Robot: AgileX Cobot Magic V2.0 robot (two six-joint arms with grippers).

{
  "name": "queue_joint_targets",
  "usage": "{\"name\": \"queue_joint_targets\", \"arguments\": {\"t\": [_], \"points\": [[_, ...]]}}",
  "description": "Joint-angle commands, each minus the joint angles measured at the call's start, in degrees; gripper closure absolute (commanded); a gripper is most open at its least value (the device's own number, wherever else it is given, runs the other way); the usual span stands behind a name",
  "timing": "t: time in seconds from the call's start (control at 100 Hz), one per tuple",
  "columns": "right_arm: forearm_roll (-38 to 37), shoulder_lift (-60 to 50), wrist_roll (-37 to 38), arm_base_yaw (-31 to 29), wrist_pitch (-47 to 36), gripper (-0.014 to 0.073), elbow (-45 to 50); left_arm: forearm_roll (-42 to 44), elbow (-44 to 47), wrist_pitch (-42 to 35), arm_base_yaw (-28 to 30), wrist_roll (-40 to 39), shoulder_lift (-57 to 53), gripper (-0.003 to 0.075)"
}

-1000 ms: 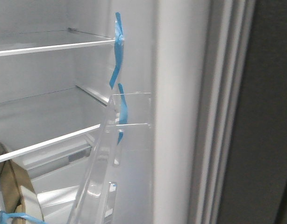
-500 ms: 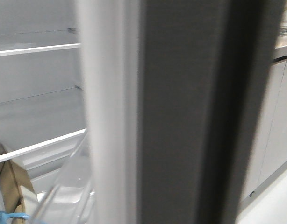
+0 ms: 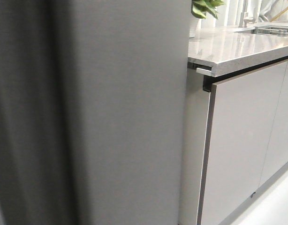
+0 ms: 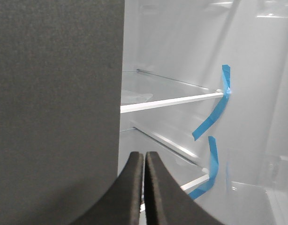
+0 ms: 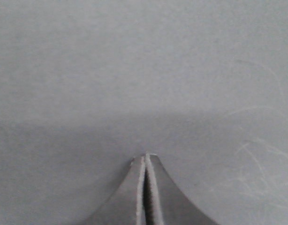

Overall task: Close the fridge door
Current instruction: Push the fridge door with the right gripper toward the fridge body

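The fridge door (image 3: 111, 117) shows its matte dark grey outer face and fills the left two thirds of the front view, hiding the fridge interior there. My right gripper (image 5: 145, 157) is shut and empty, its tips at or right against a flat matte grey face (image 5: 144, 70) that fills that view. My left gripper (image 4: 144, 154) is shut and empty, pointing into the white fridge interior (image 4: 181, 47), beside the straight edge of a dark grey panel (image 4: 55, 108). Glass shelves (image 4: 172, 99) and blue tape strips (image 4: 214, 115) show inside. Neither gripper shows in the front view.
To the right of the door stand glossy light-grey cabinet doors (image 3: 238, 140) under a speckled stone countertop (image 3: 238, 47). A potted plant (image 3: 205, 7) and a sink with a tap (image 3: 270, 29) are on it. Pale floor (image 3: 275, 206) shows at the bottom right.
The door has swung across the front view from right to left. The shelves, clear bin and blue tape are now hidden behind its outer face, and the cabinets and countertop have come into view.
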Motion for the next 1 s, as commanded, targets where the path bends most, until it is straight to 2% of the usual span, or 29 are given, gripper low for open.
{"name": "queue_joint_targets", "arguments": {"t": [0.0, 0.99], "points": [[0.18, 1.46, -0.52, 0.61, -5.73, 0.067, -3.03, -0.09, 1.6, -4.4, -0.27, -0.2, 1.09, 0.0741], [-0.04, 26.48, -0.97, 3.8, -12.22, 0.067, -22.55, -0.09, 1.6, -4.4, -0.27, -0.2, 1.09, 0.0741]]}}
